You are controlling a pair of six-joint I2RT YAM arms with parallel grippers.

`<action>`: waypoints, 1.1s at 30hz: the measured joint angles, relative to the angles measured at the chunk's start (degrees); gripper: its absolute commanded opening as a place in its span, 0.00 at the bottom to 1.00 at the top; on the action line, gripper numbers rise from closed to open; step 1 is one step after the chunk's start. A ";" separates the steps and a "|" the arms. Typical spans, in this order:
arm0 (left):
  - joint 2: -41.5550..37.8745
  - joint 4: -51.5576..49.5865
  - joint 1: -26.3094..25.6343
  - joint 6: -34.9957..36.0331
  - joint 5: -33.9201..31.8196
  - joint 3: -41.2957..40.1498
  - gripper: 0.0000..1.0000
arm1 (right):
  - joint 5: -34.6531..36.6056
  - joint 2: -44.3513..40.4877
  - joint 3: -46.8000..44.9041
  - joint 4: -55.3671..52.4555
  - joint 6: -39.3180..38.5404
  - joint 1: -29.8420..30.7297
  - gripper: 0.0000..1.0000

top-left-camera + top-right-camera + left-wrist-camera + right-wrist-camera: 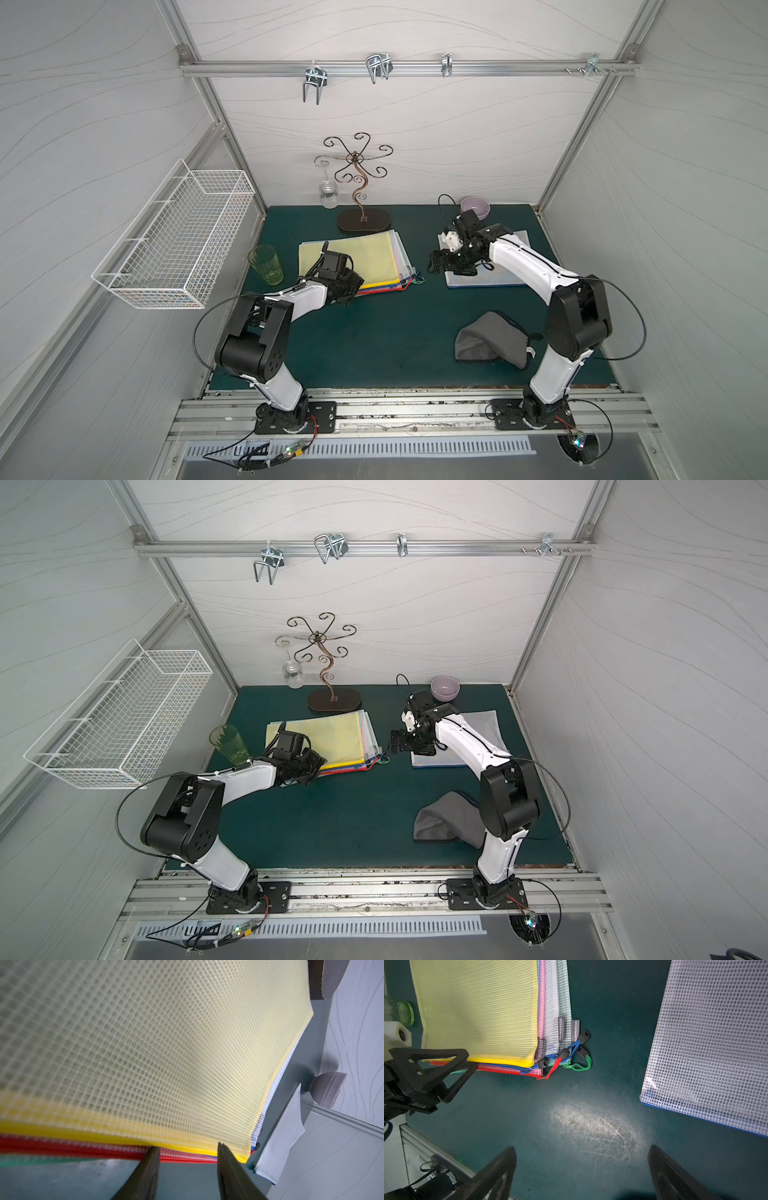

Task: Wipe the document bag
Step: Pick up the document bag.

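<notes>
Fingertips [154, 1157] of my left gripper [187, 1148] stand half apart at the zip edge of the yellow mesh document bag [145, 1053], topmost of its stack, nothing clamped between them; my right gripper [582, 1148] hangs spread wide and empty over bare green mat [529, 1115], between that stack and the clear mesh document bag [708, 1043] lying alone; the grey cloth [490, 338] lies loose near my right base, so I judge wiping not begun; cloth pickup and every stroke remain; which bag is meant I cannot tell; top views hide my left tips under the wrist; my right arm covers part of the clear bag.
</notes>
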 measured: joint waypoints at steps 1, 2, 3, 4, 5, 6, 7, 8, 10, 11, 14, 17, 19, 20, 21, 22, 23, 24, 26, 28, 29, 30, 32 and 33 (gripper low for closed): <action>0.26 0.11 0.00 0.00 -0.07 0.22 0.48 | -0.11 0.00 0.00 0.00 -0.04 0.00 0.99; 0.57 0.24 0.00 0.02 -0.11 0.44 0.48 | -0.17 0.00 0.00 -0.02 -0.09 0.00 0.99; 0.81 0.33 0.00 0.02 -0.13 0.52 0.48 | -0.26 0.00 0.00 -0.02 -0.11 0.00 0.99; 1.09 0.48 0.00 0.00 -0.24 0.52 0.48 | -0.37 0.00 0.00 -0.02 -0.15 0.00 0.99; 1.42 0.63 -0.02 0.00 -0.31 0.52 0.48 | -0.44 0.02 0.00 -0.02 -0.17 0.00 0.99; 1.70 0.70 -0.02 0.00 -0.35 0.52 0.48 | -0.50 0.02 0.00 -0.02 -0.20 0.00 0.99; 2.03 0.81 -0.02 0.00 -0.35 0.52 0.49 | -0.57 0.02 0.00 0.00 -0.20 0.00 0.99; 2.36 1.20 -0.02 -0.02 -0.35 0.52 0.48 | -0.59 0.02 0.00 0.00 -0.20 0.00 0.99; 2.84 2.10 -0.02 -0.02 -0.48 0.52 0.45 | -0.68 0.04 0.00 0.02 -0.20 0.00 0.99; 2.99 2.32 -0.02 -0.02 -0.55 0.52 0.40 | -0.76 0.04 0.00 0.02 -0.20 0.00 0.99; 3.58 2.58 -0.04 -0.07 -0.96 0.52 0.22 | -0.85 0.07 -0.02 0.07 -0.17 0.00 0.99; 4.02 2.12 -0.04 0.83 -1.40 0.52 0.13 | -0.96 0.07 -0.26 0.28 -0.17 0.00 0.99; 4.04 1.97 -0.04 1.31 -1.57 0.61 0.13 | -0.98 0.11 -0.35 0.28 -0.20 0.00 0.99; 4.04 1.92 -0.04 1.55 -1.64 0.72 0.14 | -0.98 0.13 -0.35 0.31 -0.20 0.00 0.99; 4.04 1.79 -0.04 1.77 -1.68 0.85 0.17 | -1.01 0.13 -0.35 0.31 -0.17 0.00 0.99; 4.04 1.51 -0.04 2.27 -1.79 1.07 0.22 | -1.03 0.13 -0.35 0.31 -0.20 0.00 0.99; 4.04 1.36 -0.04 2.56 -1.88 1.29 0.29 | -1.03 0.13 -0.35 0.33 -0.20 0.00 0.99; 4.04 1.25 -0.04 2.69 -2.05 1.46 0.33 | -1.03 0.13 -0.35 0.33 -0.20 0.00 0.99; 4.04 1.09 -0.04 3.08 -2.38 1.77 0.38 | -1.11 0.13 -0.35 0.33 -0.17 0.00 0.99; 4.04 1.14 -0.04 3.39 -2.69 1.97 0.39 | -1.42 0.13 -0.35 0.35 -0.17 0.00 0.99; 4.04 1.14 -0.04 3.56 -2.84 1.99 0.39 | -1.51 0.13 -0.35 0.35 -0.17 0.00 0.99; 4.04 1.14 -0.04 3.82 -3.02 2.01 0.39 | -1.68 0.15 -0.35 0.37 -0.17 0.00 0.99; 4.04 1.14 -0.04 4.28 -3.43 2.01 0.39 | -1.88 0.20 -0.35 0.46 -0.15 0.00 0.99; 4.04 1.14 -0.04 4.50 -3.74 2.01 0.39 | -1.92 0.24 -0.35 0.55 -0.15 0.00 0.99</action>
